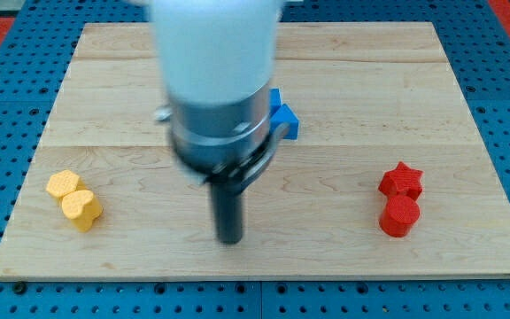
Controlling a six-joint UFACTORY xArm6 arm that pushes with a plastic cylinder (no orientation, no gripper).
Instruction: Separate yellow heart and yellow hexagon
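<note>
A yellow hexagon (63, 184) lies at the view's lower left of the wooden board (361, 106). A yellow heart (81, 210) sits just below and right of it, touching it. My tip (229, 237) is at the board's lower middle, well to the right of both yellow blocks and apart from them. The arm's white and grey body hides the board's upper middle.
A red star (402, 179) and a red round block (399, 215) sit together at the view's lower right. A blue block (283, 118) shows partly behind the arm's body, right of centre. A blue perforated surface surrounds the board.
</note>
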